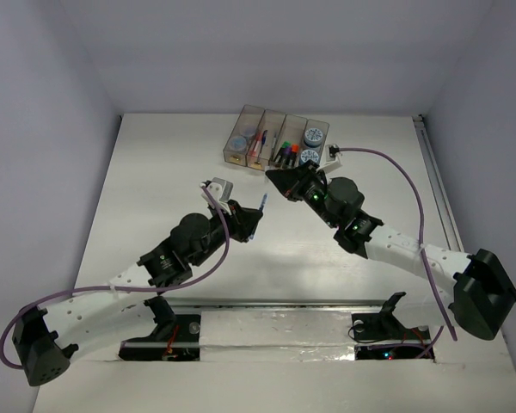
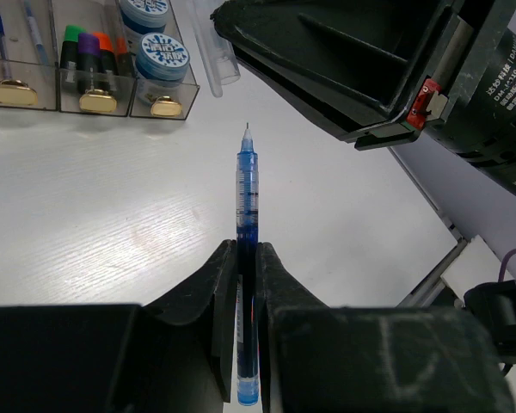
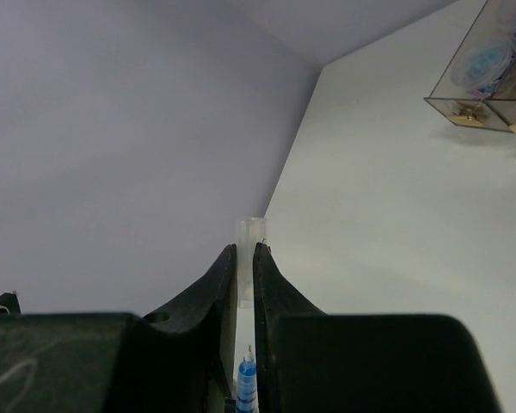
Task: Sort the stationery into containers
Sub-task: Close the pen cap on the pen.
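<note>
Clamping the blue pen (image 2: 247, 185) in your left gripper (image 2: 247, 251), tip toward twelve o'clock, you've got the right gripper (image 3: 245, 255) pinched on its clear cap (image 3: 248, 229) just ahead, bins (image 1: 236, 156) at twelve o'clock.

The blue pen (image 2: 247, 185) and the clear cap (image 3: 247, 231) are partly hidden between jaws.
</note>
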You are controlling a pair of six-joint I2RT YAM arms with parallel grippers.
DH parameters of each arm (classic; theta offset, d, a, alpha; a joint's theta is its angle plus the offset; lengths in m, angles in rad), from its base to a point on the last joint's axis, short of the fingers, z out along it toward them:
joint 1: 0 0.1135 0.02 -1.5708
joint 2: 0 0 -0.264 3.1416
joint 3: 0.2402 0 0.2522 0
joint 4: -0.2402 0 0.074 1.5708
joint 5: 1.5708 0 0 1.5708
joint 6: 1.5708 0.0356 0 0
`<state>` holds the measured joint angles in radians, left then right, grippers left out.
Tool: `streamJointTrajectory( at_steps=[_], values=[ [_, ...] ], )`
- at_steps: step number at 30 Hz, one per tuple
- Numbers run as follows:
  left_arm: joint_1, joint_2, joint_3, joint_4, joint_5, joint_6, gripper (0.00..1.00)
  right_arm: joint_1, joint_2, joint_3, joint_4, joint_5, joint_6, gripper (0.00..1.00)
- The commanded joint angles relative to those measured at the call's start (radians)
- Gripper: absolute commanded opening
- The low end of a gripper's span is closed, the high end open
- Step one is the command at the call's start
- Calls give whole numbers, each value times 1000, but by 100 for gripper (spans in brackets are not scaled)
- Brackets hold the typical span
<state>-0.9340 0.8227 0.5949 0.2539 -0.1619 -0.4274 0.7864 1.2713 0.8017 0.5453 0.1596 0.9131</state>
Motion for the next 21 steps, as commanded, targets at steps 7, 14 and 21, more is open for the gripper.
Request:
streamJointTrajectory(
  at_steps=[7,14,21],
  values=[
    [3,-19,26,44,-30,16,0,-3,3,-15,77,-25,-3,0],
    [3,-37,25,35,-53,18,0,-3,8,-18,77,-28,-2,0],
    [3,-39,25,41,-56,18,0,7,22,-13,87,-37,0,0]
  ],
)
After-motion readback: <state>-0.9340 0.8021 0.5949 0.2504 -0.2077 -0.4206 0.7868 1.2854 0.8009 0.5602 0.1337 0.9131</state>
